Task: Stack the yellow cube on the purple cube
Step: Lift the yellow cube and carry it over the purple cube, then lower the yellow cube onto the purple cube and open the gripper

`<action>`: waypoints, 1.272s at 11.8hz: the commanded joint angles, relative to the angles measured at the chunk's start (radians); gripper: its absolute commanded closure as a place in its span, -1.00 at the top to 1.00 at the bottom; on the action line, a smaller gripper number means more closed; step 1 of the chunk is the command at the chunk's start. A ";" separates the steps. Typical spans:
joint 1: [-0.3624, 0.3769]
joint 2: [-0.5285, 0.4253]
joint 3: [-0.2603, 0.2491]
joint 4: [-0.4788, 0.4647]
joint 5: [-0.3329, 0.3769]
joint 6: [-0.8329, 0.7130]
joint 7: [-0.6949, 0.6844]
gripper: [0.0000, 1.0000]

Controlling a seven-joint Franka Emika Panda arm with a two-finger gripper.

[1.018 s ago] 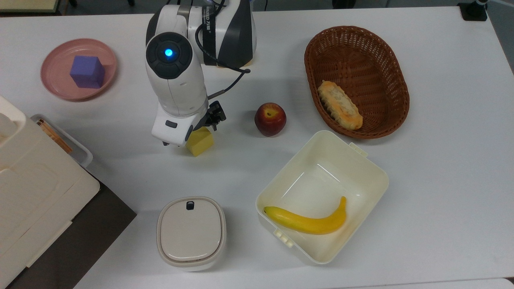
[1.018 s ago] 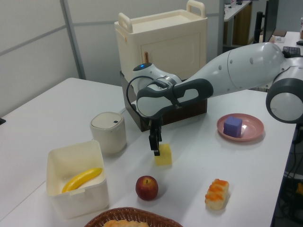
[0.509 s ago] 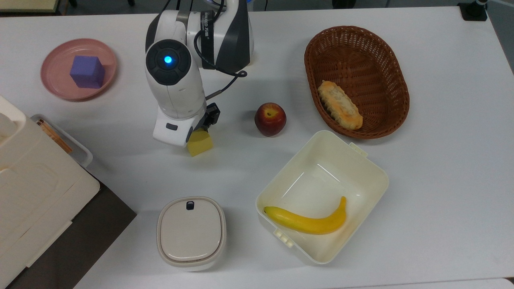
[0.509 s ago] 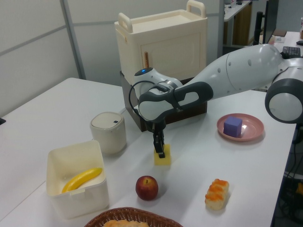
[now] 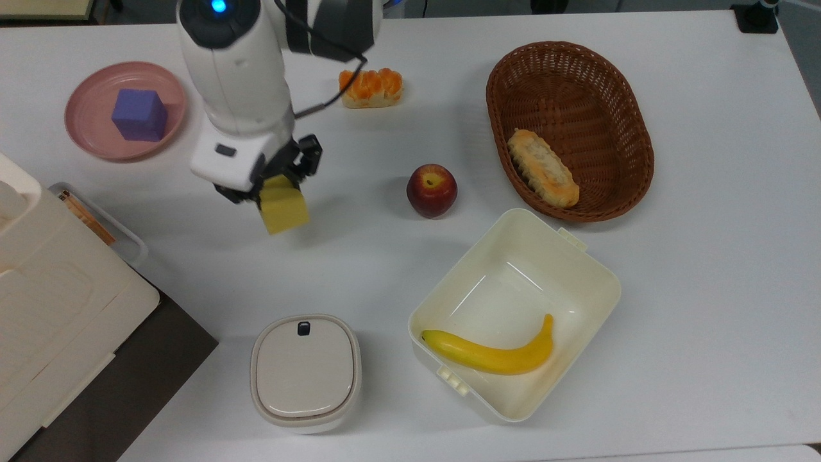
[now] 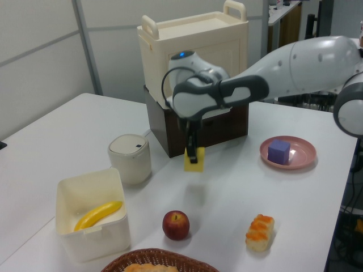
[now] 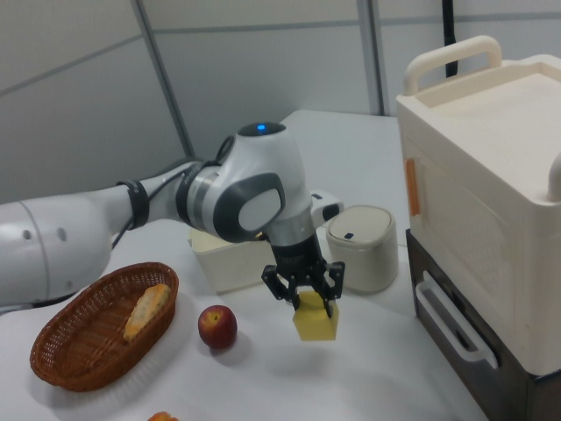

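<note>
The gripper (image 5: pixel 277 187) clamps the yellow cube (image 5: pixel 284 208); cube hangs beneath, above the table (image 5: pixel 705 256).

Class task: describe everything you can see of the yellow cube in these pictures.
The yellow cube is a plain, matte, pale-yellow block with sharp edges. It hangs in the air above the white table, slightly tilted, clamped near its top between the gripper's black fingers. Nothing else touches it. In the top view it lies between the pink plate and the apple.

Robotics lab: white table (image 5: pixel 705 289) (props), partition walls (image 6: pixel 39 68).
</note>
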 commanded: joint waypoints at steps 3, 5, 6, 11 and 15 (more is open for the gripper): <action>-0.014 -0.184 -0.084 -0.047 -0.061 -0.100 0.008 -0.60; -0.050 -0.259 -0.085 -0.113 -0.074 -0.101 0.008 -0.60; -0.074 -0.290 -0.085 -0.136 -0.088 -0.101 0.007 -0.60; -0.206 -0.382 -0.086 -0.282 -0.102 -0.091 -0.042 -0.66; -0.335 -0.312 -0.086 -0.285 -0.102 -0.089 -0.127 -0.66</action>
